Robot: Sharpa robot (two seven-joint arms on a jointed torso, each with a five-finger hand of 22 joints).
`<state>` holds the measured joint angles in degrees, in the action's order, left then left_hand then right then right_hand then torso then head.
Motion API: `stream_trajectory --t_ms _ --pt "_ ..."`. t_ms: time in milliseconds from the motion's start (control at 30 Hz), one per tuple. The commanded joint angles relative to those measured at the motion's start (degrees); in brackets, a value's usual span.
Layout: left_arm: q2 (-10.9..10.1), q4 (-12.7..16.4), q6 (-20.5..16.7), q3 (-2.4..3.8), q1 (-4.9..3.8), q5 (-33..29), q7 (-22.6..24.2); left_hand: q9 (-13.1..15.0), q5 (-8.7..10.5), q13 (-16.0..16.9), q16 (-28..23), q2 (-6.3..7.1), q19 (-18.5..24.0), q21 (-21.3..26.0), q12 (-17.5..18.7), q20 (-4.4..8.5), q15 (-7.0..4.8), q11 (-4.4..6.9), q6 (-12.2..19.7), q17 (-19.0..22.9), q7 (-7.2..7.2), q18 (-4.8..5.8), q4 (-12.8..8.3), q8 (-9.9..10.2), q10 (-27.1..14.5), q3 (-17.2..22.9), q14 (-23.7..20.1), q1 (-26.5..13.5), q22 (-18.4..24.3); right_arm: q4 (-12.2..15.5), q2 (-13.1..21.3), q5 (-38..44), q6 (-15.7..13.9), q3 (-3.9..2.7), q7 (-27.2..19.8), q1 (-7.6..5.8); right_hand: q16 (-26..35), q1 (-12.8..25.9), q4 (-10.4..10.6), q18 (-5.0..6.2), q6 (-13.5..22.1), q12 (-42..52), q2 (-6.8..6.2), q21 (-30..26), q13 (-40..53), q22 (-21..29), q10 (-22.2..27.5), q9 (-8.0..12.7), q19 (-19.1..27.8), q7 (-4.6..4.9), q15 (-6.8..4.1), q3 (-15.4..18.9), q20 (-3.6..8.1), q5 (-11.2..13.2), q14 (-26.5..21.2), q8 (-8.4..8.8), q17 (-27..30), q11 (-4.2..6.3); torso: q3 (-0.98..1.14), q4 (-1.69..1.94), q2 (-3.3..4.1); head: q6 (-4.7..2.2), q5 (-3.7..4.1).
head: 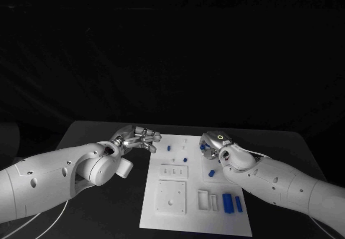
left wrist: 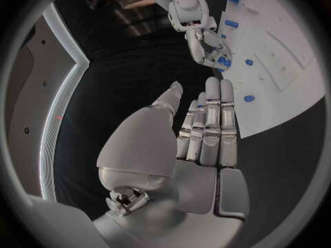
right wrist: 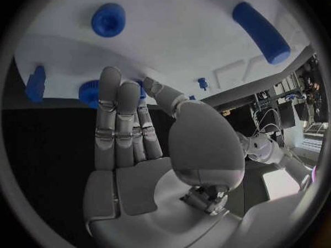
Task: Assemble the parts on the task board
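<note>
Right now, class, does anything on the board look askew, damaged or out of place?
Nothing stands out. The board lies flat and looks whole. Blue parts lie loose on it, not yet assembled. The right hand reaches a part at the far edge; the left hand hovers beside the board.

The head view looks down from above onto the black table [head: 107,129], facing away from the robot, and takes in the whole white board [head: 194,199] with both arms. The left wrist view sits close behind the left hand [left wrist: 200,132] and looks along its fingers across the board [left wrist: 283,66] to the right hand [left wrist: 207,47]. The right wrist view sits close behind the right hand [right wrist: 131,127], very near the board [right wrist: 186,33]. All three views share the board.
</note>
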<state>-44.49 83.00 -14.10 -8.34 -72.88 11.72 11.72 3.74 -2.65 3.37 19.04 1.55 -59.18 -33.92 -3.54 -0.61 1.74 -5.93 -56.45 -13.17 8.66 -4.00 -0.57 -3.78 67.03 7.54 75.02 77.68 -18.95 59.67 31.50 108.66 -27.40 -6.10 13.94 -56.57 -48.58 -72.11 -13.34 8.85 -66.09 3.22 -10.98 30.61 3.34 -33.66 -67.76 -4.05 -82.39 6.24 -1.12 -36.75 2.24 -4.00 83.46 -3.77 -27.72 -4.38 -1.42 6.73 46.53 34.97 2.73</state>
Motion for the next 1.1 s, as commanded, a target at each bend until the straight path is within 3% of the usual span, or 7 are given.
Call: stream_trajectory --t_ms 33,233,433,833,1100 --pt "0.21 0.0 1.22 0.06 -0.03 0.25 -0.03 -0.04 -0.15 -0.03 0.22 -0.35 0.03 0.15 0.15 -0.2 0.22 0.0 0.53 0.1 -0.02 -0.68 0.12 0.16 -0.53 -0.33 -0.37 -0.25 0.06 0.31 -0.04 0.15 1.67 0.0 -0.47 0.05 -0.38 0.0 0.04 0.84 -0.98 0.07 1.05 -0.33 0.08 -0.28 -1.24 -0.1 0.28 -0.13 -0.16 -0.61 0.09 -0.27 -0.51 0.1 -0.07 0.27 -0.03 0.03 0.12 0.02 -0.07" --pt "0.19 -0.07 1.4 0.06 -0.03 0.28 -0.2 -0.04 -0.15 -0.03 0.22 -0.35 0.03 0.15 0.15 -0.2 0.22 0.0 0.53 0.1 -0.02 -0.68 0.12 0.16 -0.53 -0.33 -0.37 -0.25 0.06 0.66 0.17 0.47 1.23 0.0 -0.13 0.05 -0.72 -0.91 -0.55 -0.4 -3.81 0.09 4.2 1.05 0.19 -2.43 -5.8 -0.4 0.14 -0.83 -1.17 -1.76 1.17 1.09 -0.53 0.04 -0.3 1.59 -0.07 0.03 0.26 0.03 0.04" --pt "0.17 -0.13 1.53 0.06 -0.03 0.33 -0.4 -0.04 -0.14 -0.03 0.24 -0.47 -0.08 0.22 0.15 -0.2 0.22 0.0 0.55 0.18 -0.03 -0.68 0.21 0.16 -0.6 -0.58 -0.38 -0.06 0.31 1.42 0.41 0.67 -1.18 0.0 0.39 0.06 -0.37 -1.23 -1.47 -2.01 -5.92 0.18 5.38 3.19 0.29 -5.18 -9.76 -0.71 0.2 -1.57 -2.23 -0.85 2.48 1.24 -0.69 0.08 -0.42 2.81 -0.07 0.1 0.36 -0.04 0.07" --pt "0.09 -0.29 1.73 0.06 -0.03 0.45 -0.86 -0.04 -0.14 -0.03 0.25 -0.47 -0.09 0.17 0.16 -0.18 0.2 -0.02 0.52 0.21 -0.02 -0.69 0.03 0.17 -0.63 -0.61 -0.39 0.19 0.37 4.98 1.14 1.31 -3.76 -0.03 2.43 -0.42 0.36 -1.03 -2.2 -2.21 -6.49 0.19 5.75 3.92 0.29 -9.98 -10.13 -0.34 1.67 -1.71 -2.37 -0.57 2.75 1.24 -0.38 0.08 -1.17 2.93 -0.17 0.16 0.51 -0.62 0.07" --pt "0.33 -0.41 1.87 0.06 -0.03 0.48 -1.09 -0.04 -0.14 -0.03 0.27 -0.51 -0.08 0.11 0.15 -0.17 0.2 -0.03 0.53 0.21 0.0 -0.69 -0.08 0.17 -0.67 -0.6 -0.38 0.28 0.38 4.14 -0.87 1.88 -6.49 -0.08 4.12 -1.19 0.64 -1.03 -2.28 -2.22 -6.6 0.21 5.55 3.23 0.29 -11.6 -10.16 -0.26 1.33 -1.73 -2.39 -0.74 2.78 1.24 -0.35 0.08 -1.39 2.93 -0.17 0.46 0.66 -1.1 0.03"
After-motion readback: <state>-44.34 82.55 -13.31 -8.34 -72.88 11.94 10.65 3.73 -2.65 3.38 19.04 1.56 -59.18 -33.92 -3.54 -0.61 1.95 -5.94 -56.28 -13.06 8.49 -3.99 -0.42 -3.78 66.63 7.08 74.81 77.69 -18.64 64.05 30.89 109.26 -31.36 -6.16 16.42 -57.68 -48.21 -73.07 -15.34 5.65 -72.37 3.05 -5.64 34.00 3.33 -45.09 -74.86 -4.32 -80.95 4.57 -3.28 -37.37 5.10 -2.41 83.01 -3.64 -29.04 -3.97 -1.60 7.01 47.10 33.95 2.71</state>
